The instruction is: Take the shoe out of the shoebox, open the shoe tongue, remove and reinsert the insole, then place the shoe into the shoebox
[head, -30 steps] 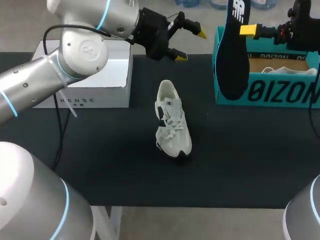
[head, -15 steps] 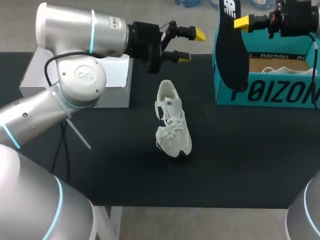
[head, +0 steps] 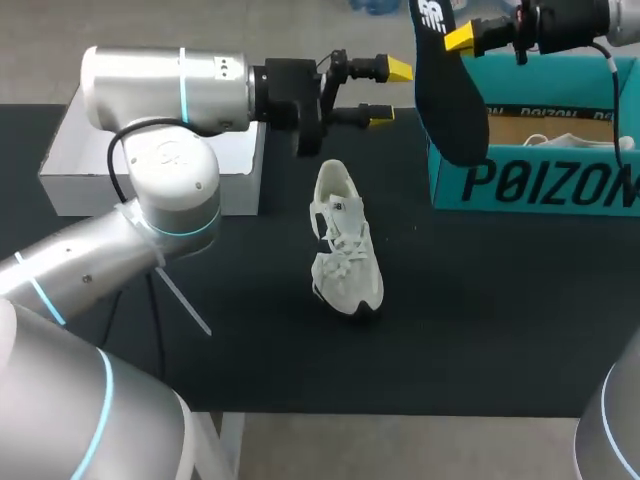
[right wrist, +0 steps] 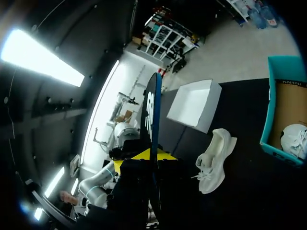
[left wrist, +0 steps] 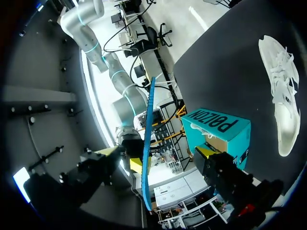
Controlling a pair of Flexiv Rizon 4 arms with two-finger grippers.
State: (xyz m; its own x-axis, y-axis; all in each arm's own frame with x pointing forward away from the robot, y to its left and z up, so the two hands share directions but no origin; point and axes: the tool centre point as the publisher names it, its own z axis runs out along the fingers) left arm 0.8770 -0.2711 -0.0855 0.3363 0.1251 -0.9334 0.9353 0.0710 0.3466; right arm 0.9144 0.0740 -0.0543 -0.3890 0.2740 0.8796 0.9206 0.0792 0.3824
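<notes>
1. One white sneaker (head: 345, 245) sits on its sole mid-way across the black table (head: 480, 330). Toe is twd the near edge, heel opening twd the far edge, laces tied across the top.
2. L gripper (head: 390, 92) hangs just past the sneaker's heel and higher up. Fingers are apart w/ nothing btwn them, tips aimed twd the insole.
3. Open white box (head: 75, 190) on the far-left of the table, partly behind the L arm.
4. Teal shoebox (head: 540, 185) on the far-right, lid off, w/ a 2nd white sneaker (head: 575, 143) lying inside.
5. Dark insole (head: 452, 100) hangs upright in front of the shoebox's left corner, up off the table. R gripper (head: 455, 40) is clamped on its upper end. Insole is well apart from the table sneaker, beyond it and to the right. L wrist view: insole seen edge-on, ahead of the gap btwn the L fingers; contact can't be told.
</notes>
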